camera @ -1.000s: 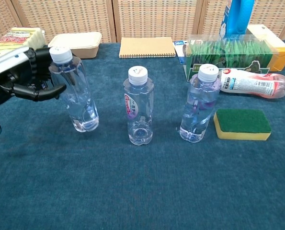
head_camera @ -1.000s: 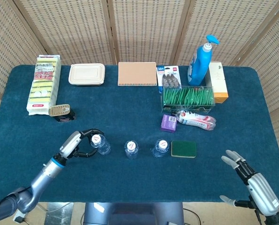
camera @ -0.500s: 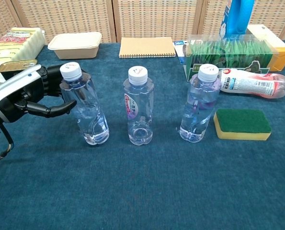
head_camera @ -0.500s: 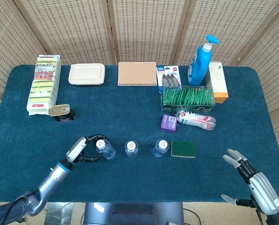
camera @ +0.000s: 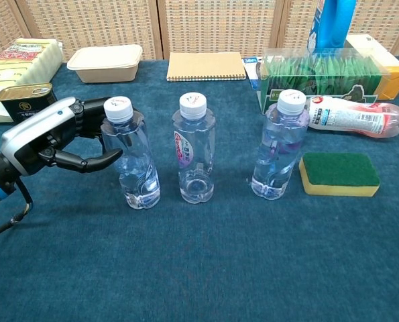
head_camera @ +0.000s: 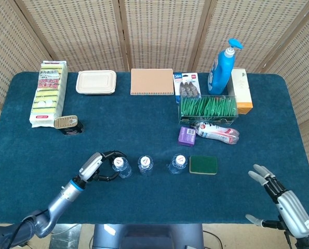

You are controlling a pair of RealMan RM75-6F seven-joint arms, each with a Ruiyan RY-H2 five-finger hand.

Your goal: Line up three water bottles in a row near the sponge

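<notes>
Three clear water bottles with white caps stand upright in a row on the blue cloth. My left hand (camera: 55, 137) (head_camera: 94, 167) grips the leftmost bottle (camera: 135, 155) (head_camera: 120, 167) around its upper body. The middle bottle (camera: 195, 149) (head_camera: 145, 165) stands just right of it, a narrow gap between them. The right bottle (camera: 279, 146) (head_camera: 177, 163) stands beside the green and yellow sponge (camera: 338, 173) (head_camera: 203, 165). My right hand (head_camera: 284, 199) hangs open at the table's front right edge, holding nothing.
A tin can (camera: 23, 99) sits behind my left hand. A lying bottle (camera: 357, 115), a green packet box (camera: 320, 75), a blue dispenser bottle (head_camera: 220, 67), a notebook (head_camera: 152, 81), a food container (head_camera: 96, 82) and a sponge pack (head_camera: 49, 93) fill the back half.
My left hand has carried the leftmost bottle rightward and nearer, closing the gap to the middle bottle. The right hand has barely shifted.
</notes>
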